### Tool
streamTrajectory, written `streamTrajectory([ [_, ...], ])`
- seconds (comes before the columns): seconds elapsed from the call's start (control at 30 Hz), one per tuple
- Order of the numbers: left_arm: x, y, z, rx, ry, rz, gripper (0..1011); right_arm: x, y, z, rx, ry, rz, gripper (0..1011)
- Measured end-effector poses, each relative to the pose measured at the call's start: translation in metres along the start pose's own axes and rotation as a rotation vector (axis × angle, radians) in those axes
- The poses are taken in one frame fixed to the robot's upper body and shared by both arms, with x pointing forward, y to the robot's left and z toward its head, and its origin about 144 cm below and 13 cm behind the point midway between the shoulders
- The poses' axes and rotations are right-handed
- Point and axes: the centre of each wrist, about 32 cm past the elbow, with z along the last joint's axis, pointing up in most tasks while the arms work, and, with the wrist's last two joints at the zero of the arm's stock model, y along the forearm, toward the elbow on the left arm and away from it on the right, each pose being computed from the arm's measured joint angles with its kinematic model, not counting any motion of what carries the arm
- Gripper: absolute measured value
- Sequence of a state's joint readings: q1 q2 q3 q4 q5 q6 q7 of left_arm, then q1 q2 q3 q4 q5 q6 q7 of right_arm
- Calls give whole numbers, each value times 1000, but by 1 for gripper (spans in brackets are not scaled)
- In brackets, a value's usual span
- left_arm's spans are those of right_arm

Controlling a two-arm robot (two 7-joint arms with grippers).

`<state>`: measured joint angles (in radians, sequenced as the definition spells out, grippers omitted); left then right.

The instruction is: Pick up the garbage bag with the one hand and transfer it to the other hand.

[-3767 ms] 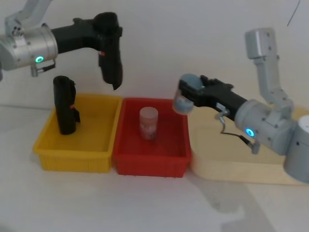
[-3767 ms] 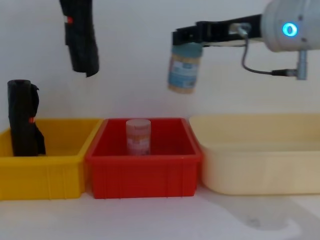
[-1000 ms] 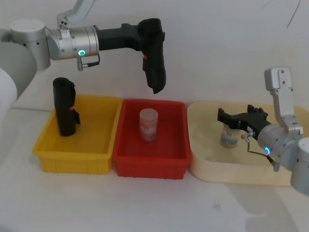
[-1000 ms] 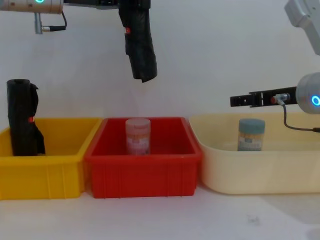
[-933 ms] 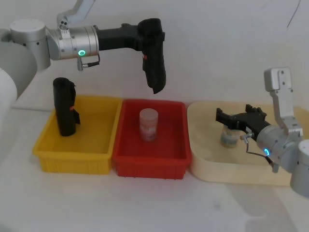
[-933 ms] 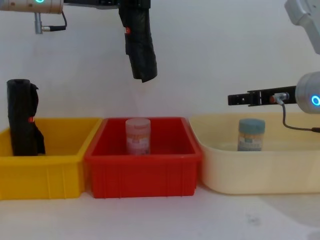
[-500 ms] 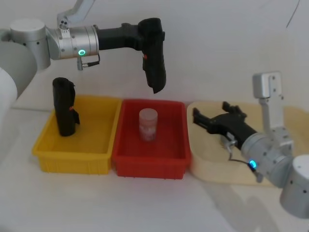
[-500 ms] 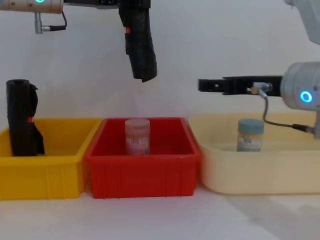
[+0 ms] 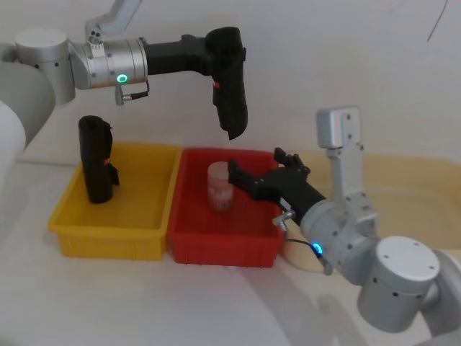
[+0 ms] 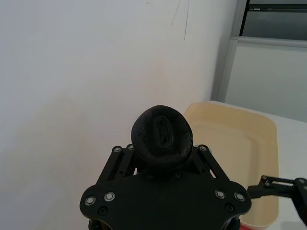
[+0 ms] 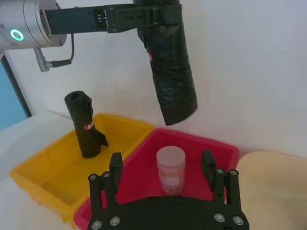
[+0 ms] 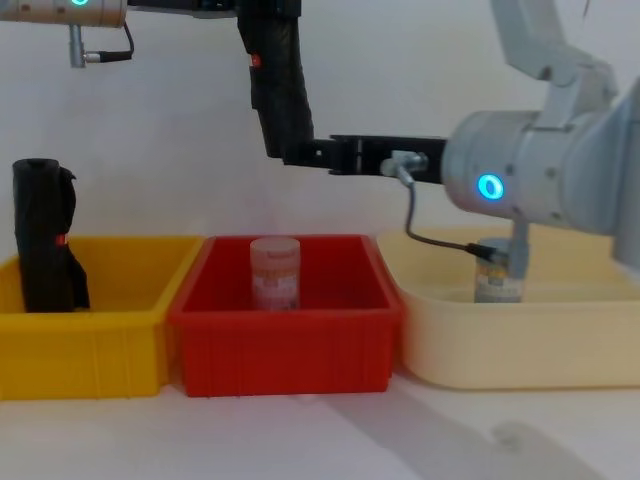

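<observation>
Black plastic, crinkled and lumpy, the garbage bag [image 9: 234,101] hangs upright in the air high above the red bin [image 9: 223,246], over its left half, with a small red-white mark on its side. The left gripper [image 9: 220,52] is clamped on the roll's upper end, its arm reaching in from the red bin's left. The right gripper [image 11: 161,166] hovers over the red bin, near the bag's bottom end and apart from it, its fingers [image 11: 115,165] spread wide with nothing between them. A pale translucent jar [image 9: 222,185] stands upright inside the red bin. Just beside the red bin's left wall is a yellow bin [image 9: 108,234] with a lumpy black roll [image 9: 96,158] standing in it; just beside its right wall sits a cream tray [image 12: 500,340]
</observation>
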<state>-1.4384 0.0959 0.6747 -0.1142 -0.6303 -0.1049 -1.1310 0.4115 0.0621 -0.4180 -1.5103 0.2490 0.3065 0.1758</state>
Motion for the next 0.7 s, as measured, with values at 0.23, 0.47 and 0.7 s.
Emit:
streamTrajectory([
  [0.23,0,0,0,0,0,0,359,-9,19,0,7,8,-19,1000],
  [0.47,0,0,0,0,0,0,358,-10,40,2,18,0,-54,1000],
  [0.7,0,0,0,0,0,0,359,-10,55,9,37,-9,-70,1000],
])
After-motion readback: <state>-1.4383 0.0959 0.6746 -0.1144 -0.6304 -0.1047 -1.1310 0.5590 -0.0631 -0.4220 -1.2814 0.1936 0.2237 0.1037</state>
